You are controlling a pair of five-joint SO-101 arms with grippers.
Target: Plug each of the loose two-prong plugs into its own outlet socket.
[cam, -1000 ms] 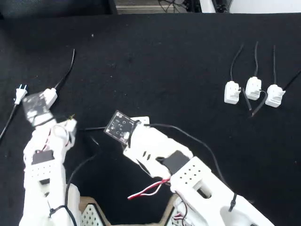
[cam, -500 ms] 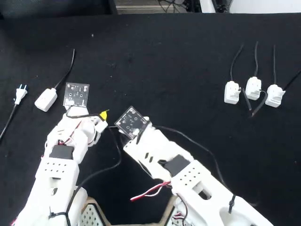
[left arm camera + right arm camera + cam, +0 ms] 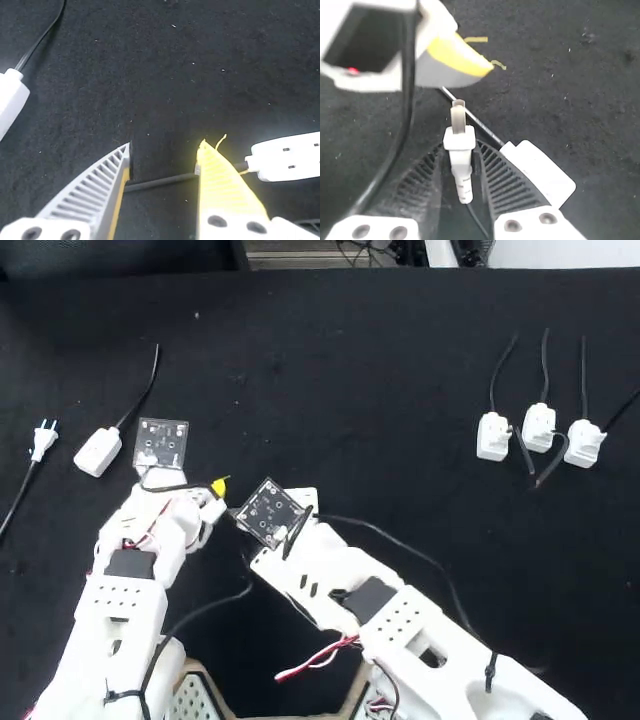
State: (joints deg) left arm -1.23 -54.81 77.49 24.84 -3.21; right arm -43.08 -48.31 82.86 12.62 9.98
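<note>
Far left on the table [image 3: 330,350], a loose plug [image 3: 42,439] lies flat at the end of its cord, untouched. Just beside it is a white socket [image 3: 96,452], its cord running away up the cloth. Next, the left gripper [image 3: 165,147]: fingers spread, holding nothing. A thin black cord [image 3: 159,183] crosses the gap between them unpinched, so the gripper reads as parked low near the middle, perhaps placed to steady a socket. Then the right gripper [image 3: 460,148]: fingers closed on a white two-prong plug [image 3: 459,150], held by the body with the prongs forward and free, a sensible hold for pushing into slots. A second socket [image 3: 536,169] lies just beside that gripper's outer finger. Its slotted face shows in the left wrist view but not from the right wrist, so prongs and slots do not look lined up yet. Far right, three socket blocks [image 3: 539,428] sit in a row, well apart from both arms. Whether they hold plugs is too small to tell. The held plug's cord is hidden under the arm.
</note>
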